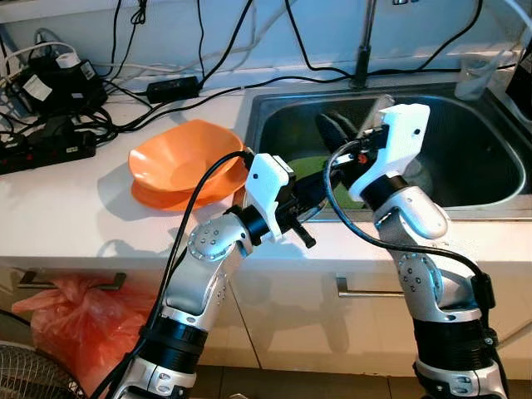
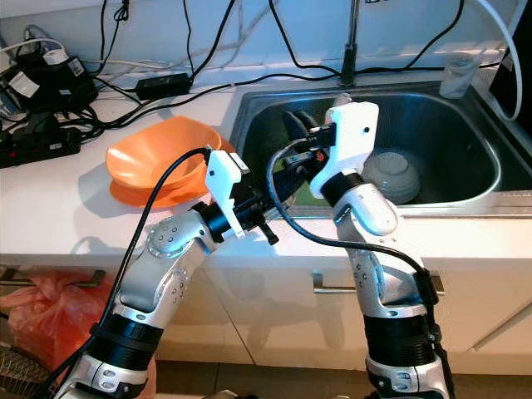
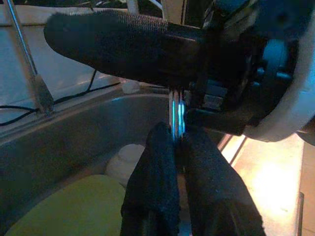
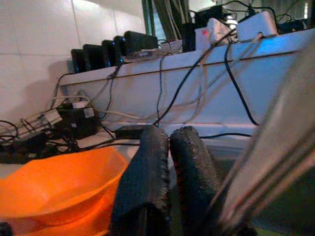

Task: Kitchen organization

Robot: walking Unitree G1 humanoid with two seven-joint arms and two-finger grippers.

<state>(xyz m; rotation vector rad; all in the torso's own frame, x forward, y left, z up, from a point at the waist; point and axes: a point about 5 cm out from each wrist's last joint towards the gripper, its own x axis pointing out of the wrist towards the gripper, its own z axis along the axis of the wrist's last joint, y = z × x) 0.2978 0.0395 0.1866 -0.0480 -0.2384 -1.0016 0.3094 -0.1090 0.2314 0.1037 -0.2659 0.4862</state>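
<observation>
We see both arms hiding much of the sink point(image 1: 465, 195) at centre: a grey bowl point(image 2: 392, 176) and green plate point(image 1: 312, 169) lie inside. Left gripper point(image 3: 178, 147) pinches a thin shiny strip point(image 3: 176, 115); right gripper point(image 4: 170, 162) is closed, empty. Orange bowls point(image 1: 187, 162) sit stacked at left.

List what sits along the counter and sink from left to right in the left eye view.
Power strips and cables → orange bowls → sink with its faucet → clear cup.

Green item point(image 1: 309, 167) in sink point(image 1: 465, 179) mostly behind arms
</observation>
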